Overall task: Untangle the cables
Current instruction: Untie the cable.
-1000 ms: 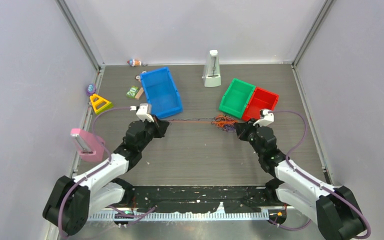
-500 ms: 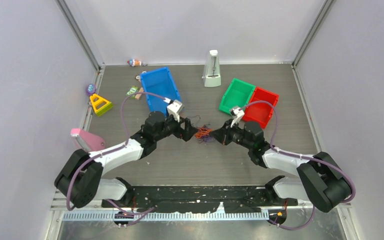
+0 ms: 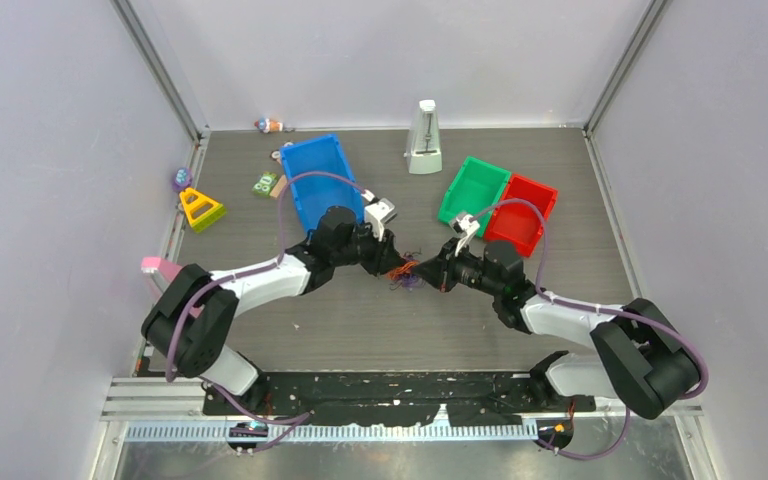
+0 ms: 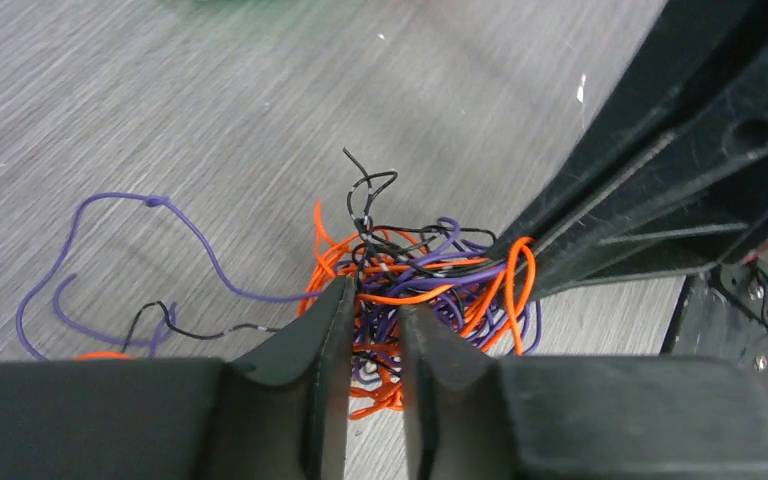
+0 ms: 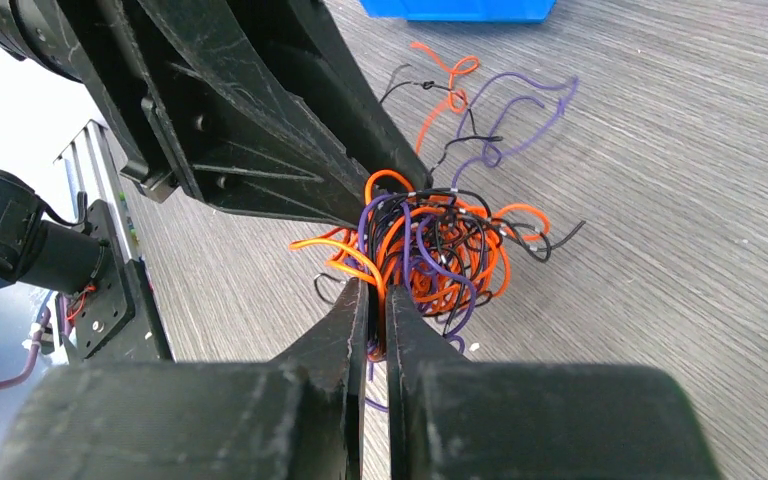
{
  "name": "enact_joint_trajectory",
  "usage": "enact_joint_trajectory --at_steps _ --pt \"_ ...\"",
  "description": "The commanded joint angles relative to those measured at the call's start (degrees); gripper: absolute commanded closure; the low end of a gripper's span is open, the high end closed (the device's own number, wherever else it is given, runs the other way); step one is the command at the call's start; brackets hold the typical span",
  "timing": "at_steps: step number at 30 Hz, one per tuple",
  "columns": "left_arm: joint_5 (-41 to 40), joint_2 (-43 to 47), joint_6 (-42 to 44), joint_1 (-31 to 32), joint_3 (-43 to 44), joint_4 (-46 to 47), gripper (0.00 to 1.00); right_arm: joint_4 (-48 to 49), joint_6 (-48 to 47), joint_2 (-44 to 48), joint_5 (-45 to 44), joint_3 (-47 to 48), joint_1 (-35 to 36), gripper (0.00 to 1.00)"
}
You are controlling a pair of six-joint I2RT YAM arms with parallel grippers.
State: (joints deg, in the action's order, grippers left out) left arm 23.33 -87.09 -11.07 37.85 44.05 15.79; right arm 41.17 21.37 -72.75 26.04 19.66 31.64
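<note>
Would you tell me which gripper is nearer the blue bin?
Left. The left gripper is right beside the blue bin; the right gripper lies beyond the cables.

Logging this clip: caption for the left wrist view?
Left gripper closes on, and right gripper grips, the tangled clump of orange, purple, black wire strands.

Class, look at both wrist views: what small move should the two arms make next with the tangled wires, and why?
Probably draw the left gripper and right gripper slowly apart. The right has its black fingers closed, and the left is still closing its own, on strands of the clump of thin orange, purple and black cables, which sits tightly knotted between them; a gentle pull should loosen it.
</note>
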Motion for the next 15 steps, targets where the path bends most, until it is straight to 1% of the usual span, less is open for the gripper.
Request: enact_joint_trajectory --at_steps 1,2,4,5,6,7,8,10,14,15 --pt "9.1 -1.5 0.6 0.5 2.3 1.1 0.88 4.4 -0.2 1.6 0.6 1.9 0.2 0.94" --pt "9.7 -1.6 0.5 0.5 2.4 1.3 0.98 4.2 -0.3 1.7 0.0 1.9 0.2 0.94" --pt "8.7 -1.5 0.4 0.5 2.4 1.2 1.00 3.3 -0.7 2.2 -1.2 1.9 0.2 0.91" --pt "7.7 -1.3 0.2 0.5 2.3 0.8 1.00 2.8 -0.7 2.7 -1.6 1.8 0.1 0.78" --pt "6.4 -1.0 0.0 0.4 2.2 0.6 1.00 2.2 -0.8 2.9 -2.7 1.6 0.1 0.59" --pt "5.0 -0.6 -0.5 0.3 1.8 0.8 1.00 2.0 -0.9 3.6 -3.4 1.4 0.2 0.50" --pt "4.0 0.0 -1.4 -0.1 0.9 1.7 1.00 1.3 -1.0 4.1 -5.1 1.0 0.2 0.38" --pt "4.4 1.0 -4.6 -2.6 -1.6 5.7 1.00 0.2 -1.3 6.4 -8.1 0.0 0.2 0.29" --pt "10.3 1.3 -14.2 -8.9 -6.8 17.4 1.00 -0.4 -1.8 8.6 -11.4 -1.8 0.2 0.20" --pt "11.5 1.2 -15.1 -9.8 -7.4 19.3 1.00 -0.5 -1.9 8.5 -11.2 -1.9 0.2 0.19"
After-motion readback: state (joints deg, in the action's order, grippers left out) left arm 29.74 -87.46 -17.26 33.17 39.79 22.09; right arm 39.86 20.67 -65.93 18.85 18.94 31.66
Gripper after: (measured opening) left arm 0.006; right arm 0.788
